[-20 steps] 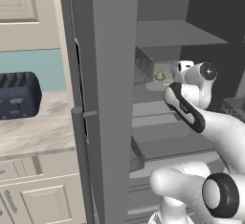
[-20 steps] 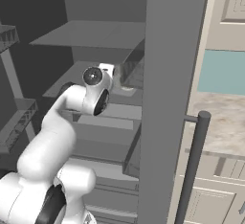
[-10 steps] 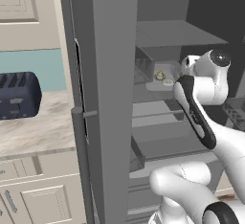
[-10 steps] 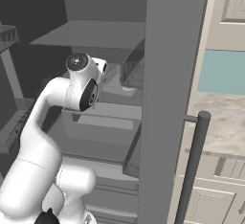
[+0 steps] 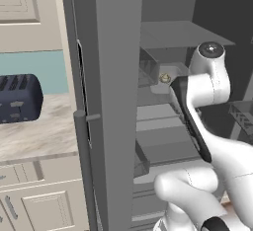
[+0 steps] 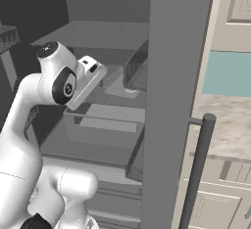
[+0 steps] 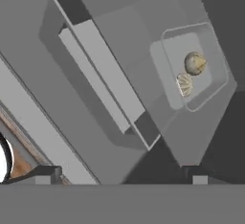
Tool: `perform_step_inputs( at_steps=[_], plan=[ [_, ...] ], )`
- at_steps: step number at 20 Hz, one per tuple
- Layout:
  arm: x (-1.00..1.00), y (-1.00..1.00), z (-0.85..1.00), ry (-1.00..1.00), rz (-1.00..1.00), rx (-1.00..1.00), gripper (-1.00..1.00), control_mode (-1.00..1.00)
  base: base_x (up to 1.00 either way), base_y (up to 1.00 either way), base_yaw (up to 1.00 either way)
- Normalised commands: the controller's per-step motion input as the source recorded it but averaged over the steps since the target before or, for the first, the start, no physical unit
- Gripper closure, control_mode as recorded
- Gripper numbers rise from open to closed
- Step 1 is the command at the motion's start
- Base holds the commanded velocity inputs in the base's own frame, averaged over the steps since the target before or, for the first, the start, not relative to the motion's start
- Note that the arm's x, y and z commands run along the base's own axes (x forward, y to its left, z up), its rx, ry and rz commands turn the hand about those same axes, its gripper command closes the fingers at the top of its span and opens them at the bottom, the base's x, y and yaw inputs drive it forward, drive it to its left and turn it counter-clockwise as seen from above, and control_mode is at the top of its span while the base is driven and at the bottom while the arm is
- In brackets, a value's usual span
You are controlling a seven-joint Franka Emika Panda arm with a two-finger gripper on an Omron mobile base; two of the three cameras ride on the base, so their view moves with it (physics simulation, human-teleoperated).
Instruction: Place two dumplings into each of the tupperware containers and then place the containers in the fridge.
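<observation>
Container (image 7: 194, 65) flat on fridge (image 5: 108, 101) shelf, two dumplings (image 7: 190, 72) inside, touching. Tool (image 7: 122, 173) apart, empty, hanging well clear of container. Toaster (image 5: 17, 98) on counter (image 5: 37, 136).

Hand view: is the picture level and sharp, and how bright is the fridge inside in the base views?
Hand view: rolled, shelves run diagonally; soft, yet two dumplings show in the tupperware container. Base views: fridge interior dim grey, counter beside it brighter.

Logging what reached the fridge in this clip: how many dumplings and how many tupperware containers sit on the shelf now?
dumplings: 2
tupperware container: 1
Total: 3 things, on a shelf inside the fridge.
</observation>
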Motion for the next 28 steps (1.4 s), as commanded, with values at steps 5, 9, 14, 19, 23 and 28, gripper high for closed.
perform_step_inputs(
  at_steps=[5, 9, 14, 19, 23, 28],
  plan=[
    [-0.36, 0.0, 0.08, 0.01, -0.59, 0.27, -1.0, -1.0, 0.0, 0.0, 0.0],
    [-0.45, -0.04, 0.33, 0.08, -0.45, 0.39, -1.0, -1.0, 0.0, 0.0, 0.0],
    [-0.85, -0.01, 0.1, -0.13, -0.41, 0.34, -1.0, -1.0, 0.0, 0.0, 0.0],
    [-0.94, 0.06, -0.2, -0.43, -0.22, 0.09, -1.0, -1.0, 0.0, 0.0, 0.0],
    [-0.22, 0.33, -0.16, -0.08, -0.01, 0.07, -1.0, -1.0, 0.0, 0.0, 0.0],
    [-0.06, 0.15, -0.03, -0.01, -0.02, 0.1, -1.0, -1.0, 0.0, 0.0, 0.0]
  ],
)
